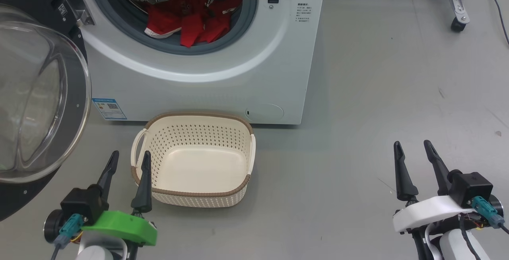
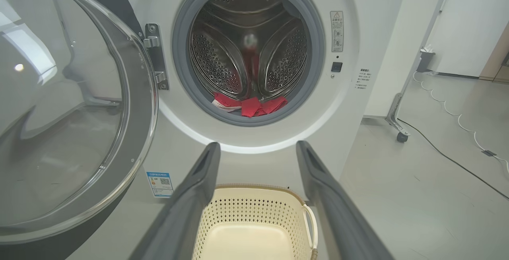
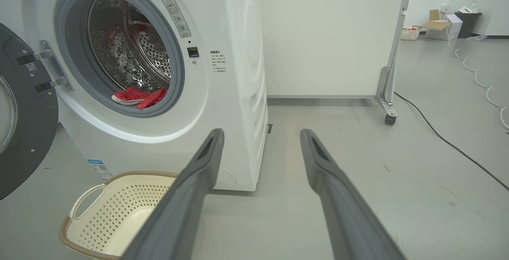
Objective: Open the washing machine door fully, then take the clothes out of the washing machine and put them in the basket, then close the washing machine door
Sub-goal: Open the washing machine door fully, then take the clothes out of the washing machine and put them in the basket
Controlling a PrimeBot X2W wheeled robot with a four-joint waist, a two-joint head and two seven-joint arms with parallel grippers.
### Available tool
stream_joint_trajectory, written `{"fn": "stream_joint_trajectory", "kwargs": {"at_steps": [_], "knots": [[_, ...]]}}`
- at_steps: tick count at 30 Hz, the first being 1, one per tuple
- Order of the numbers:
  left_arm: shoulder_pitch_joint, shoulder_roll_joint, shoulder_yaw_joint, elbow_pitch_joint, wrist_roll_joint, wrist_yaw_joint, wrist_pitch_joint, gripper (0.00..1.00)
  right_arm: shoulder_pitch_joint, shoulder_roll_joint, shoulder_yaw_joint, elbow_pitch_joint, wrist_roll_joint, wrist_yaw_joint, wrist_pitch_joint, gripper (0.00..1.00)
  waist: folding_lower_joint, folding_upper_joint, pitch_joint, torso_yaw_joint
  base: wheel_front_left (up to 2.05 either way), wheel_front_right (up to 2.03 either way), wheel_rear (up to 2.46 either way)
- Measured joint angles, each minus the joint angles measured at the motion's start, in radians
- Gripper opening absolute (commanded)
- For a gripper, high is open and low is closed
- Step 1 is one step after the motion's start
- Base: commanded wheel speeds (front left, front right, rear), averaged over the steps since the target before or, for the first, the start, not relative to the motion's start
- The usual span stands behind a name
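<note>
Washing machine door [image 1: 43,93] is seen swung wide on its left-side hinge, glass bowl facing out, so the round opening is unobstructed; opening step is judged done. Clothes [image 1: 191,23], red with a white band, are heaped at the front lip of the steel drum [image 2: 246,45], partly draped over the grey rubber seal [image 1: 167,43]; none are in the basket [image 1: 199,116]. Basket is set on the floor [image 1: 358,93] just in front of the washing machine [image 1: 206,89], below the opening, likely so the garment can be dropped straight in. Left gripper [image 1: 131,154] is held low near the basket's left handle, fingers spread wide, nothing gripped; contact with the basket cannot be told. It is aimed at the opening, so it is judged the reaching arm. Right gripper [image 1: 412,144] is parked well apart to the right over bare floor, spread wide, empty, clear of the work. Snagging on the seal is judged a risk
</note>
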Motion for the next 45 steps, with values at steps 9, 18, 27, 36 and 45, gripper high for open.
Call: {"fn": "stream_joint_trajectory", "kwargs": {"at_steps": [9,18,27,36,45], "knots": [[0.008,-0.012,0.019,-0.017,0.023,0.0,0.0,1.0,0.0,0.004,-0.005,-0.014,-0.004,0.0,0.0,1.0,0.0,0.0,0.011,-0.005,0.0,0.0,0.0],[0.013,-0.019,0.026,-0.029,0.037,0.0,0.0,1.0,0.001,0.007,-0.012,-0.016,-0.009,0.0,0.0,1.0,0.0,0.0,0.017,-0.011,0.0,0.0,0.0],[0.015,-0.026,0.031,-0.033,0.044,-0.005,0.0,1.0,0.001,0.008,-0.016,-0.016,-0.01,0.001,0.0,1.0,0.0,0.0,0.017,-0.01,0.0,0.0,0.0],[0.022,-0.031,0.039,-0.039,0.044,-0.009,0.0,1.0,0.002,0.012,-0.016,-0.016,-0.011,0.003,0.0,1.0,0.0,0.0,0.016,-0.007,0.0,0.0,0.0],[0.025,-0.036,0.044,-0.046,0.045,-0.015,0.0,1.0,0.015,0.016,-0.019,-0.016,-0.011,0.005,0.0,1.0,0.0,0.0,0.015,-0.004,0.0,0.0,0.0]]}}
